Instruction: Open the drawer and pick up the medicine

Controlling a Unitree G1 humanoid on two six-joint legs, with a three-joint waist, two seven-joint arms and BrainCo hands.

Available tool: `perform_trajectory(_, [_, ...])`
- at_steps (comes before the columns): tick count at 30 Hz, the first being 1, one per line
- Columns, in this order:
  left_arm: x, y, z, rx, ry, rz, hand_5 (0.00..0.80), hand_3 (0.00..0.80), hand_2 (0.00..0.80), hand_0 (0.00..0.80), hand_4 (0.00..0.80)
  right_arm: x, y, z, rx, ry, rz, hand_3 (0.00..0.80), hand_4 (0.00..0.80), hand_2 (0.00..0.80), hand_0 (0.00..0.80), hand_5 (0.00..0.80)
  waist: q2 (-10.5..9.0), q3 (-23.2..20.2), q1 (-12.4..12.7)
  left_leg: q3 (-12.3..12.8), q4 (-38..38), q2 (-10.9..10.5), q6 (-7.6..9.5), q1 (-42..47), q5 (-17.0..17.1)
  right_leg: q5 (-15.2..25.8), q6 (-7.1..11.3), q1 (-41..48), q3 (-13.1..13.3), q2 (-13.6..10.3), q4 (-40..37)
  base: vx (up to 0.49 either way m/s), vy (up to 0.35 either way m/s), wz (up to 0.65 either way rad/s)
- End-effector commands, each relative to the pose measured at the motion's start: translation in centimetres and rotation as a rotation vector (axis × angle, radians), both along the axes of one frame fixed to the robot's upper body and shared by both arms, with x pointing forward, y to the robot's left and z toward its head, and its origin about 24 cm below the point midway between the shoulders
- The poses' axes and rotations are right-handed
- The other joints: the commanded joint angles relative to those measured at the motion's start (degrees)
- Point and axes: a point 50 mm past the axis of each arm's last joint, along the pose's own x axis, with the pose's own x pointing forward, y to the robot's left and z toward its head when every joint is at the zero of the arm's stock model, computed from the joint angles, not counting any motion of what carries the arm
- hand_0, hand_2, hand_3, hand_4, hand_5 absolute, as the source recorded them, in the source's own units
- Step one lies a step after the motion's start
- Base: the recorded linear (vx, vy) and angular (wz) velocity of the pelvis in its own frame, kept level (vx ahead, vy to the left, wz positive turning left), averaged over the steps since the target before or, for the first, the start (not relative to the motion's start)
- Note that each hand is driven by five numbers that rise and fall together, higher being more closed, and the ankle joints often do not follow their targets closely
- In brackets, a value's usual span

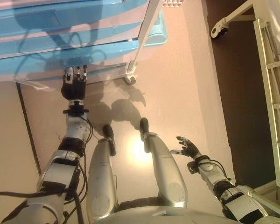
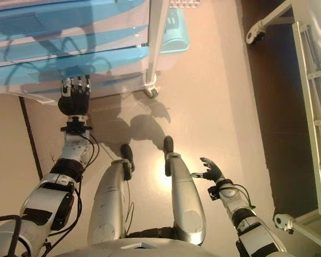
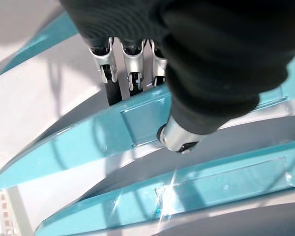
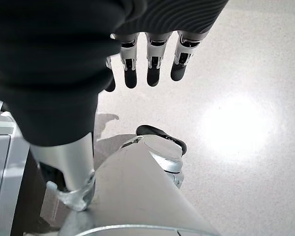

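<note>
A cabinet (image 1: 60, 28) of pale blue see-through drawers stands ahead on my left. My left hand (image 1: 73, 86) is at the front of one of its middle drawers (image 1: 32, 67). In the left wrist view the fingers (image 3: 132, 73) reach over the top edge of that drawer's front (image 3: 88, 142), their tips hidden behind it, and the thumb (image 3: 179, 137) presses on the front panel. No medicine shows in any view. My right hand (image 1: 189, 148) hangs low on my right, with its fingers (image 4: 152, 69) relaxed and empty above the floor.
The cabinet's white post (image 1: 144, 32) ends in a caster (image 1: 130, 80) just right of my left hand. A pale blue bin (image 1: 156, 32) stands behind it. A white ladder-like frame (image 1: 275, 93) and a wheeled leg (image 1: 218, 31) stand at the right over dark flooring (image 1: 233, 70).
</note>
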Motion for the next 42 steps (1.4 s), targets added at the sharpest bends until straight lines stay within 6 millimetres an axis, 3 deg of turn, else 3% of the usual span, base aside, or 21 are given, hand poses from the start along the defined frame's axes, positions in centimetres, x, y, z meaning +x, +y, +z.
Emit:
perform_trajectory(1, [-2.4,0.3,7.3,0.101,-0.543,-0.040,0.800,0.800,0.800,0.800,0.800,-3.1,0.1,-1.7,-0.041,0.081,0.039,0.000,0.000,0.000,0.000,0.000,2.22,-1.27,6.34,-2.98,-0.87,-6.09,2.52,2.71,-4.50,1.44,-0.43,5.11,-3.30,0.20,-3.33,-0.024,-0.085,0.28])
perform_trajectory(6, [-4.6,-0.9,3.4,0.082,-0.460,-0.099,0.800,0.800,0.800,0.800,0.800,-3.1,-0.9,-1.5,-0.082,0.083,0.023,0.000,0.000,0.000,0.000,0.000,4.49,-2.56,9.47,-7.19,-7.46,-6.95,0.92,7.22,0.20,-0.81,-1.85,9.92,-5.18,-0.82,-4.13,-0.032,-0.119,0.41])
perform_trajectory(10, [-7.6,-0.7,-2.2,0.055,-0.290,-0.164,0.800,0.800,0.800,0.800,0.800,-3.2,-3.0,-1.1,-0.144,0.102,-0.007,0.000,0.000,0.000,0.000,0.000,7.47,-4.88,12.60,-11.09,-13.63,-6.16,-1.32,11.76,4.39,-3.29,-3.12,15.12,-7.81,-1.76,-5.53,-0.017,-0.091,0.60])
perform_trajectory(15, [-11.9,1.2,-9.0,-0.004,0.012,-0.157,0.800,0.800,0.800,0.800,0.800,-3.1,-6.1,-0.4,-0.208,0.136,-0.038,0.000,0.000,0.000,0.000,0.000,9.83,-8.64,15.27,-12.98,-18.74,-4.69,-3.02,15.77,7.65,-4.46,-4.26,19.26,-11.82,-2.52,-7.06,-0.010,-0.033,0.50])
perform_trajectory(22, [-19.2,3.7,-17.0,-0.107,0.525,-0.023,0.800,0.800,0.800,0.800,0.800,-3.9,-7.8,-0.5,-0.215,0.177,-0.075,0.000,0.000,0.000,0.000,0.000,10.67,-12.96,17.24,-14.81,-22.34,-5.26,-3.73,21.16,8.43,-4.97,-4.32,23.87,-14.39,-3.34,-8.66,0.032,0.007,0.42])
perform_trajectory(28, [-23.4,3.4,-20.6,-0.044,0.870,0.002,0.800,0.800,0.800,0.800,0.800,-5.1,-7.8,-1.3,-0.196,0.219,-0.097,0.000,0.000,0.000,0.000,0.000,10.85,-15.79,17.23,-15.68,-24.58,-6.33,-3.65,24.38,8.58,-3.94,-3.58,26.91,-15.11,-3.67,-11.66,0.046,0.046,0.32])
perform_trajectory(29, [-23.8,3.3,-20.9,-0.019,0.908,0.000,0.709,0.709,0.709,0.709,0.709,-5.3,-7.9,-1.4,-0.198,0.226,-0.100,0.000,0.000,0.000,0.000,0.000,10.88,-16.15,17.12,-15.69,-24.76,-6.41,-3.64,24.69,8.57,-3.77,-3.46,27.19,-15.17,-3.71,-11.99,0.058,0.075,0.15])
perform_trajectory(30, [-24.3,3.2,-21.3,0.029,0.982,0.000,0.000,0.000,0.000,0.000,0.000,-5.7,-7.9,-1.7,-0.201,0.238,-0.105,0.000,0.000,0.000,0.000,0.000,10.91,-16.72,16.94,-15.63,-25.00,-6.52,-3.58,25.20,8.54,-3.54,-3.29,27.65,-15.19,-3.76,-12.41,0.074,0.076,0.12])
perform_trajectory(35, [-26.0,3.6,-23.0,0.345,1.307,0.010,0.000,0.000,0.000,0.000,0.000,-7.4,-7.5,-2.8,-0.220,0.275,-0.157,0.000,0.000,0.000,0.000,0.000,10.54,-18.64,15.69,-15.33,-25.78,-7.03,-3.14,26.68,8.24,-2.72,-2.86,28.94,-14.82,-3.59,-14.11,0.073,0.058,0.03])
perform_trajectory(38, [-26.5,4.4,-23.6,0.704,1.522,0.056,0.000,0.000,0.000,0.000,0.000,-8.2,-8.0,-3.0,-0.270,0.255,-0.243,0.000,0.000,0.000,0.000,0.000,10.13,-19.64,14.48,-14.81,-26.10,-7.18,-2.80,27.52,7.90,-2.15,-2.51,29.60,-13.97,-3.42,-15.17,0.077,0.039,0.05])
perform_trajectory(42, [-25.4,3.9,-23.8,1.206,1.551,-0.048,0.000,0.000,0.000,0.000,0.000,-8.5,-9.3,-2.4,-0.341,0.168,-0.416,0.000,0.000,0.000,0.000,0.000,9.50,-20.77,12.35,-13.11,-27.03,-7.03,-2.11,28.41,7.45,-0.80,-1.70,29.92,-11.90,-2.69,-17.17,0.061,0.019,0.01])
